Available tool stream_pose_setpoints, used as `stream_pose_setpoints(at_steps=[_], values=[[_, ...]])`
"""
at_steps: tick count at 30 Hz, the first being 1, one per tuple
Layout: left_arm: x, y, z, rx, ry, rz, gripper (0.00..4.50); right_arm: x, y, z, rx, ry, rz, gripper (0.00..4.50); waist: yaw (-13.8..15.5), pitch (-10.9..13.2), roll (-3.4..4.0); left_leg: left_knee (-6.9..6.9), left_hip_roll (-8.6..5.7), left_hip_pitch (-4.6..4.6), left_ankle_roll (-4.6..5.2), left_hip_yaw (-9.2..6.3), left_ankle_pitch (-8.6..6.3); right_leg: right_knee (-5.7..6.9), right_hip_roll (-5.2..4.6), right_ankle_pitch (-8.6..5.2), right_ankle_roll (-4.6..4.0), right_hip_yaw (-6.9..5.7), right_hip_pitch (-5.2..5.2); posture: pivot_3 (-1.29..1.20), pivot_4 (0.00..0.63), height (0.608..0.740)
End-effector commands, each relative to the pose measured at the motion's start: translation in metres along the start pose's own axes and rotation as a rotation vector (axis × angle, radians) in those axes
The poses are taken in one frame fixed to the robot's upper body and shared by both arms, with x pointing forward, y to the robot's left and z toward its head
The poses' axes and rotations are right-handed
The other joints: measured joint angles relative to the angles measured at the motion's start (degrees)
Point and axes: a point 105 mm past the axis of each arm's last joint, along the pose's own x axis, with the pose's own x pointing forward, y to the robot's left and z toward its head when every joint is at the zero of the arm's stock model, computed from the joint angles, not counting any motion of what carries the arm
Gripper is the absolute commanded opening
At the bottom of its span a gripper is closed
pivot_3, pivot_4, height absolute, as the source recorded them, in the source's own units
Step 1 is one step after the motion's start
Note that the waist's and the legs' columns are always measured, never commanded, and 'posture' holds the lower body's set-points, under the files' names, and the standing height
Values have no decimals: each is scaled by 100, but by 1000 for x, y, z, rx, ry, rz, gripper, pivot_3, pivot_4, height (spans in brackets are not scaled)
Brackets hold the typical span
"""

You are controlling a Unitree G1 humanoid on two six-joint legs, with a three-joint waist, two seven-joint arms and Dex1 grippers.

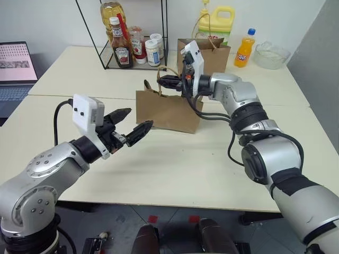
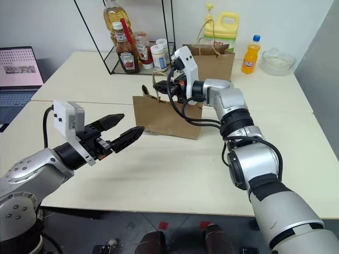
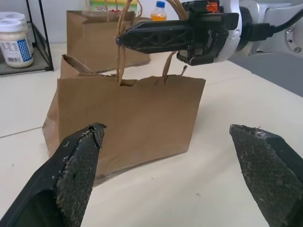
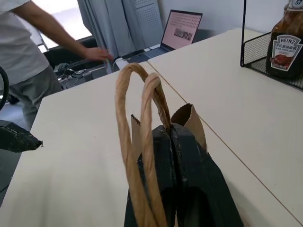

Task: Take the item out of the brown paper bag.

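Note:
The brown paper bag stands creased in the middle of the table, its twine handles looping upward. The item is hidden; the bag's inside cannot be seen. My right gripper hovers level over the bag's top rim, fingers shut, with the handle loops lying against them. Whether a strand is pinched between the fingers cannot be told. My left gripper is held open in front of the bag's near left corner, apart from it, nothing between its fingers.
Behind stands a second, neater brown bag with a yellow jug. An orange soda bottle and a glass bowl are at the back right. A wire rack holds a ketchup bottle. A laptop sits at the left, a person beside it.

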Motion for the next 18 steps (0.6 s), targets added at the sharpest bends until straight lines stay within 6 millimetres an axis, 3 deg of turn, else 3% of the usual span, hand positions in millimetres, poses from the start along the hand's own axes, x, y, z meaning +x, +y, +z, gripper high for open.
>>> stream_pose_setpoints(at_steps=[1, 6, 11, 18], values=[[-3, -4, 10, 40, -39, -4, 4500, 1, 6, 14, -49, -41, 23, 881, 2, 0, 0, 0, 0, 1, 0, 0, 0, 0, 0, 0, 0, 0, 1, 0, 150, 740], [-1, -4, 9, 41, -34, -14, 4500, -4, 14, 15, -98, -38, 62, 2625, 11, 0, 0, 0, 0, 0, 0, -1, 0, 0, 0, 0, 0, -1, 1, 0, 150, 740], [1, 2, 11, 56, -26, -31, 4500, -24, 22, 15, -174, -12, 85, 4381, 25, 0, 0, -1, 0, 0, -1, -4, 0, -1, 0, 0, 0, -4, 1, 0, 150, 740], [8, 16, 18, 104, -11, -59, 4500, -55, 28, 10, -317, 46, 37, 4448, 30, 0, 0, -2, 1, 0, 0, -3, 0, -3, 2, -2, -4, -4, 0, 0, 150, 740]])
